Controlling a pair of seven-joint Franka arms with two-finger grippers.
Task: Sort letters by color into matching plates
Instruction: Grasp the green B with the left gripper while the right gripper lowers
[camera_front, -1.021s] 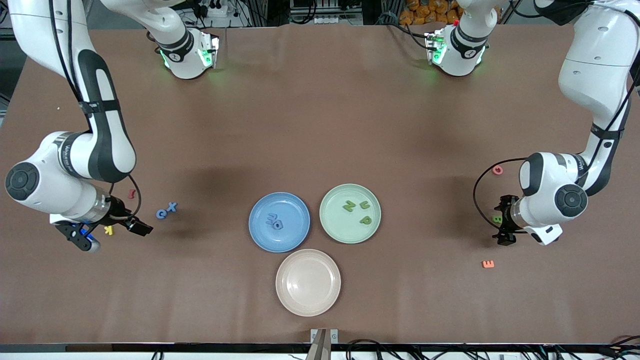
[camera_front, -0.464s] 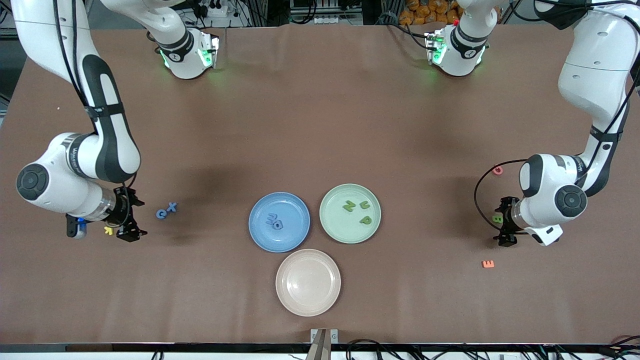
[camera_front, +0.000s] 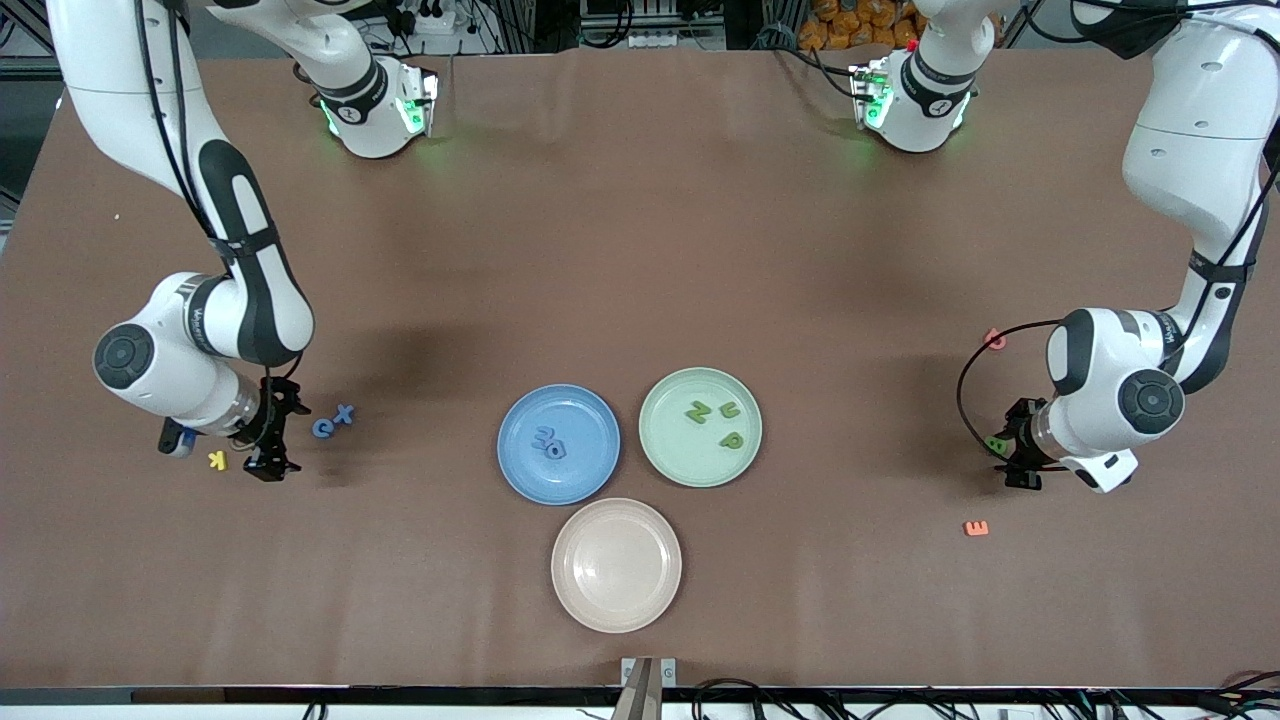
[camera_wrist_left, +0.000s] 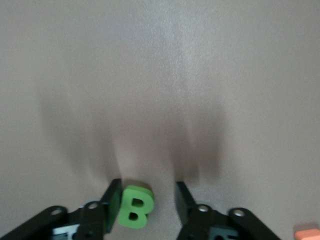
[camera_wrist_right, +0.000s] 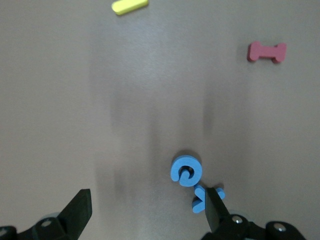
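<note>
Reaching for remaining letters: right gripper (camera_front: 270, 445) spread wide and empty, blue G (camera_wrist_right: 186, 171) and X (camera_wrist_right: 200, 200) just beside one finger, calling for a sidestep, a pinch, then a carry to the blue plate (camera_front: 520, 470). Needs a firm squeeze from left gripper (camera_front: 1018, 445) on green B (camera_wrist_left: 134, 206), which sits between unclenched jaws touching one finger only, then a lift toward the green plate (camera_front: 665, 450). Hard to judge: X half hidden by a finger.
</note>
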